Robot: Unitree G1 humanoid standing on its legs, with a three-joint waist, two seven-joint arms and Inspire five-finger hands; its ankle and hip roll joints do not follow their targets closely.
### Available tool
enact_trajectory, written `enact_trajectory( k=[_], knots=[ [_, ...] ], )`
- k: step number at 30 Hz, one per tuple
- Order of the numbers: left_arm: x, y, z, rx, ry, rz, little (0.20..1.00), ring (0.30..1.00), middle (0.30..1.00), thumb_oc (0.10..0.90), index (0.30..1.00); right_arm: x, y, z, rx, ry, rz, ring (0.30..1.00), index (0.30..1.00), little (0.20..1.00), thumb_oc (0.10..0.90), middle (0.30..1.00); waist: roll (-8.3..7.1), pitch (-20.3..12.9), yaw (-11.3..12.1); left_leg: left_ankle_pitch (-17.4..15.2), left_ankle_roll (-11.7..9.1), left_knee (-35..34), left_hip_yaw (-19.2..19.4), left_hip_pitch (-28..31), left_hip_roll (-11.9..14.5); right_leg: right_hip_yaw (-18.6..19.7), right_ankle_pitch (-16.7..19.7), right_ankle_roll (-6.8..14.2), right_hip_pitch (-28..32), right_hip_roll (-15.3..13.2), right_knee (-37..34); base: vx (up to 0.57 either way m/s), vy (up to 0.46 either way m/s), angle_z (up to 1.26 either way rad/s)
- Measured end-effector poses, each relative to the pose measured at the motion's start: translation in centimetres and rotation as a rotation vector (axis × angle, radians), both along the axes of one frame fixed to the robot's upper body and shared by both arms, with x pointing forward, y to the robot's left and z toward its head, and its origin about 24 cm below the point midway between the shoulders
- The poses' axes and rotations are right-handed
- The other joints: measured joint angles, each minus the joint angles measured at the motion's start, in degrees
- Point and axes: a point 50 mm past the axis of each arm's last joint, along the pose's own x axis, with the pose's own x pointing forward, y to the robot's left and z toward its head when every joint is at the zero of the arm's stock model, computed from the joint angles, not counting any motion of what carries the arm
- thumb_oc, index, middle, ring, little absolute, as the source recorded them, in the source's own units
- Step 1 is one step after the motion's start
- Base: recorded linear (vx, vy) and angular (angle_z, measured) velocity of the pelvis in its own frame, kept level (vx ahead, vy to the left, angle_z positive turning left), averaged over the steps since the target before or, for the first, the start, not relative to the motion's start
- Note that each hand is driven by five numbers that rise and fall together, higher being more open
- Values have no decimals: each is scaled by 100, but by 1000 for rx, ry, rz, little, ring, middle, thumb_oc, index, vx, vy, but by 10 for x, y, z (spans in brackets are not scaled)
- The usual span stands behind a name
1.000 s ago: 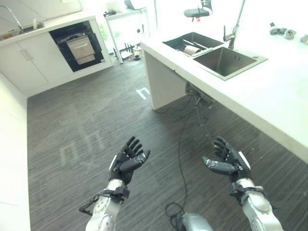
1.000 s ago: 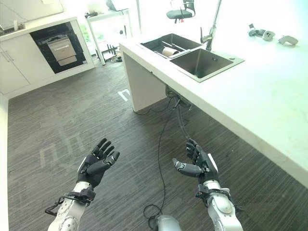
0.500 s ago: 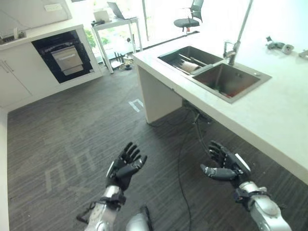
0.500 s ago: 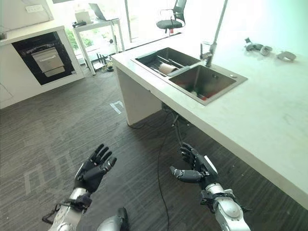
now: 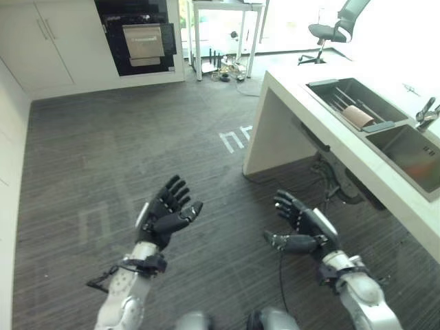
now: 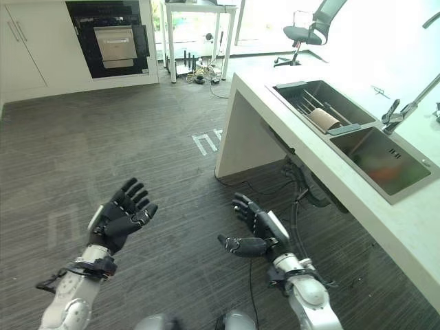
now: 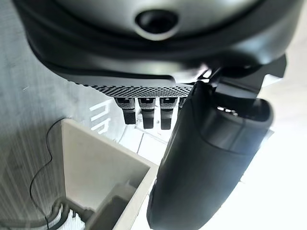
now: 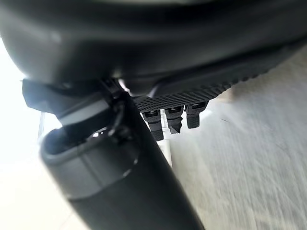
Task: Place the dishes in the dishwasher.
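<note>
Here, both hands are raised over the dark wood-grain floor [image 5: 82,165], palms turned inward toward each other and well apart. The left hand [image 5: 165,214] has its fingers straight and spread, with nothing in it. The right hand [image 5: 302,227] has its fingers loosely extended and its thumb pointing left; it also carries nothing. In each wrist view the fingers [image 7: 146,109] run straight out beside the thumb, with no object between them.

The white counter [image 6: 261,96] runs along the right side of the scene, from the near right to the middle distance. A double sink [image 6: 357,130] is recessed into it. The far basin [image 6: 302,96] holds a tan cylindrical dish [image 6: 323,119] lying on its side against the divider, beside several thin rods or utensils too small to identify. The near basin [image 6: 381,161] shows a faint orange patch at its bottom; what it is cannot be determined. A tap [image 6: 405,110] stands at the right edge of the sink.

The dishwasher [image 5: 141,34] is built into the white cabinets [image 5: 55,34] at the far left, well apart from the sink, with a pale rack or drawer front [image 5: 144,42] visible in its dark opening. A white side table [image 5: 223,27] stands to its right, and an office chair [image 5: 337,27] is farther right.
</note>
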Motion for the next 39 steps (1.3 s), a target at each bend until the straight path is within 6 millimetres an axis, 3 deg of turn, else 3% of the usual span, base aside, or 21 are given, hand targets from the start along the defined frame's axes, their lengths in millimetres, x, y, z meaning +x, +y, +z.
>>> enact_trajectory(
  k=[2, 4, 7, 10, 12, 14, 18, 19, 20, 21, 22, 23, 24, 25, 27, 29, 31, 33, 34, 36, 39],
  knots=[
    [0, -3, -4, 8, 18, -14, 900, 900, 900, 800, 900, -4, -12, 13, -48, -47, -13, 900, 900, 900, 800, 900, 15, 84, -204, -61, 73, 65, -6, -87, -233, 79, 422, 448, -914, -403, -64, 314, -215, 12],
    [-3, -13, -11, -4, 46, -41, 900, 900, 900, 800, 900, -2, -14, 14, -53, -59, -39, 900, 900, 900, 800, 900, 95, 200, -331, -241, 115, 71, 34, 206, -347, -209, 706, 368, -1118, -767, -579, 338, -228, 13],
    [-3, -24, -6, 26, 20, -92, 900, 900, 900, 800, 900, -1, -13, 21, -80, -90, -49, 900, 900, 900, 800, 900, 128, 189, -315, -467, 2, -101, 4, 724, -443, 54, 721, 354, -1014, -732, -551, 350, -196, 5],
    [0, -26, 7, 61, -33, -101, 900, 900, 900, 800, 900, 9, -15, 33, -137, -160, -78, 900, 900, 900, 800, 900, 280, -26, -440, -459, -485, -805, -151, 1494, -216, -12, 1144, -34, -549, -347, -388, 351, -168, 13],
    [4, -30, 17, 64, -78, -113, 900, 900, 900, 800, 900, 15, -20, 42, -155, -200, -102, 900, 900, 900, 800, 900, 463, -212, -461, -298, -744, -1115, -46, 1887, 42, -71, 782, -697, -466, -19, -115, 230, -147, -22],
    [10, -32, 27, 65, -119, -115, 900, 900, 900, 800, 900, 19, -27, 54, -164, -258, -137, 900, 900, 900, 800, 900, 632, -354, -509, 18, -999, -1187, 107, 2149, 281, -151, 520, -1014, -309, 206, -7, 206, -185, -43],
    [13, -31, 33, 67, -153, -106, 900, 900, 900, 800, 900, 21, -39, 66, -199, -296, -151, 900, 900, 900, 800, 900, 551, -497, -601, 1206, -1545, -565, 337, 2220, 383, 35, 185, -1135, 177, 534, -223, 206, -194, -56],
    [13, -30, 34, 64, -165, -96, 900, 900, 900, 800, 900, 21, -38, 67, -197, -309, -139, 900, 900, 900, 800, 900, 440, -498, -558, 1673, -1486, 720, 171, 1683, 442, 372, 72, -1403, 341, 647, -317, 285, -57, -114],
    [12, -34, 34, 58, -167, -112, 900, 900, 900, 800, 900, 18, -36, 62, -183, -287, -136, 900, 900, 900, 800, 900, 280, -475, -575, 1529, -1292, 2444, -134, 463, 381, 519, 61, -1485, 759, 797, -638, 414, 147, -160],
    [7, -32, 35, 58, -182, -97, 900, 900, 900, 800, 900, 17, -31, 58, -169, -276, -117, 900, 900, 900, 800, 900, -9, -373, -323, 898, -400, 1761, 85, -193, 177, 998, 241, -1409, 1198, 916, -1208, 452, 276, -165],
    [3, -29, 32, 56, -167, -86, 900, 900, 900, 800, 900, 17, -29, 58, -161, -274, -96, 900, 900, 900, 800, 900, 2, -375, -206, 877, -350, 784, 163, -344, 137, 1172, 252, -1011, 1456, 1053, -1501, 372, 341, -163],
    [1, -30, 29, 51, -159, -83, 900, 900, 900, 800, 900, 18, -29, 59, -149, -279, -93, 900, 900, 900, 800, 900, 232, -334, -164, 980, -259, -560, 64, -448, 234, 875, -184, -376, 1516, 1024, -1234, 352, 302, -141],
    [-1, -26, 34, 48, -191, -59, 900, 900, 900, 800, 900, 22, -26, 69, -163, -316, -67, 900, 900, 900, 800, 900, 268, -313, -100, 1104, -402, -1152, -91, -580, 301, 915, -250, -629, 1364, 983, -927, 370, 279, -108],
    [0, -24, 37, 48, -212, -46, 900, 900, 900, 800, 900, 23, -25, 77, -154, -352, -54, 900, 900, 900, 800, 900, 605, -304, -230, 1202, -505, -1275, -655, -1040, 384, 1002, -370, -1114, 1430, 1317, -742, 313, 222, -99],
    [-6, -18, 35, 51, -205, -14, 900, 900, 900, 800, 900, 21, -21, 82, -140, -368, -24, 900, 900, 900, 800, 900, 827, -306, -107, 1279, -486, -1326, -1938, -1457, -28, 1520, -562, -1193, 1451, 1504, -546, 233, 250, -159],
    [-7, -15, 36, 35, -220, 20, 900, 900, 900, 800, 900, 20, -22, 81, -150, -355, -23, 900, 900, 900, 800, 900, 814, -295, -2, 1380, -431, -1023, -1777, -1511, -185, 1863, -595, -1121, 1759, 1492, -715, 217, 319, -165],
    [-4, -14, 48, 44, -294, 20, 900, 900, 900, 800, 900, 14, -24, 81, -152, -355, -42, 900, 900, 900, 800, 900, 740, -322, 19, 1469, -153, -790, -974, -1223, -160, 1550, -640, -1043, 2240, 1266, -1135, 184, 295, -93],
    [5, -18, 64, 55, -379, -3, 900, 900, 900, 800, 900, 2, -30, 88, -155, -377, -75, 900, 900, 900, 800, 900, 766, -395, -212, 1670, 116, -731, -692, -879, -271, 1473, -803, -734, 2472, 1179, -1197, 151, 242, -17],
    [11, -20, 73, 67, -426, -17, 900, 900, 900, 800, 900, -1, -31, 90, -128, -386, -99, 900, 900, 900, 800, 900, 753, -433, -336, 1678, -12, -872, -609, -701, -291, 1473, -952, -515, 2472, 1175, -977, 157, 253, 28],
    [23, -29, 92, 86, -502, -62, 900, 900, 900, 800, 900, -3, -31, 88, -57, -394, -151, 900, 900, 900, 800, 900, 610, -435, -420, 1706, 233, -1262, -633, -401, -675, 1465, -1104, -304, 2048, 713, -138, 169, 282, 29],
    [26, -22, 102, 97, -539, -35, 900, 900, 900, 800, 900, -4, -25, 83, -20, -383, -155, 900, 900, 900, 800, 900, 624, -429, -401, 1560, 455, -1419, -594, -90, -976, 1195, -949, -70, 2025, 101, -423, 117, 244, 3]
  ],
)
